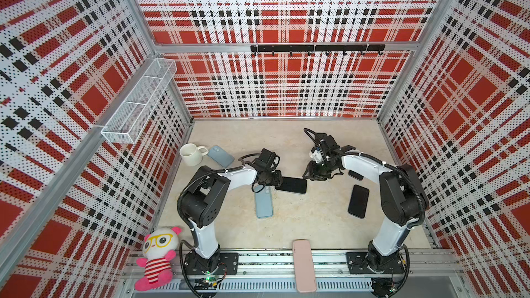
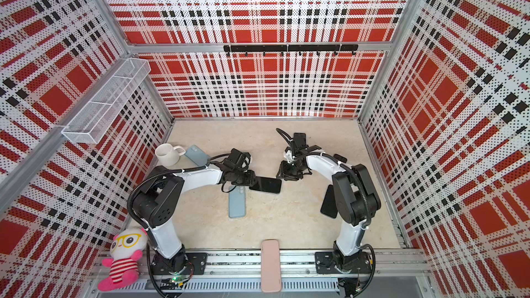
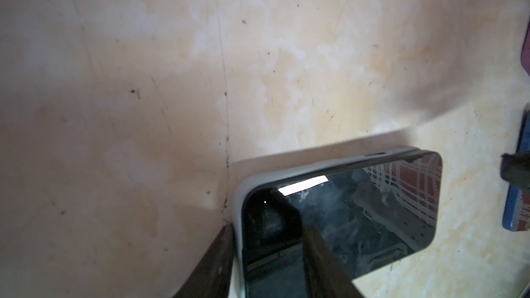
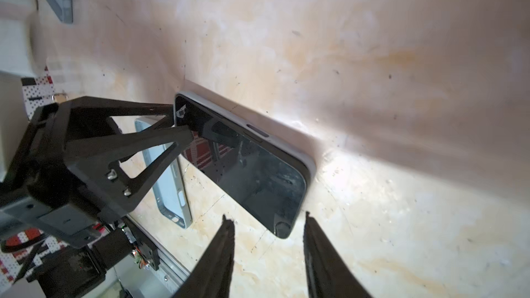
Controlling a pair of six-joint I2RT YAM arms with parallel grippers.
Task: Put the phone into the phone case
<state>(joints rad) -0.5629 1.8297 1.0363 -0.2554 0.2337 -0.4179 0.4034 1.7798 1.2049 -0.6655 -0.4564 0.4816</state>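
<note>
Phone (image 1: 292,185) lies flat, screen up, mid-table (image 1: 286,230), long axis running left to right. It sits in a pale grey phone case (image 3: 243,189); the case rim shows along the far long side and round the left end. Left gripper (image 1: 277,181) is down on the phone's left end, jaws part-way apart. One finger rests on the glass, the other is against the outside of the case end. Cannot tell whether that amounts to a real pinch. Right gripper (image 4: 267,215) is just off the phone's right end, jaws apart with a corner of the phone showing between them, touching nothing. A light blue case (image 1: 263,202) lies just near of the phone, its far end tucked under the left gripper. A second blue-grey case (image 1: 220,156) lies far left beside a white mug (image 1: 190,153). Two black phones (image 1: 358,200) lie to the right, by the right arm. A pink case (image 1: 304,265) rests across the near rail. A plush toy (image 1: 157,256) sits in the near-left corner.
</note>
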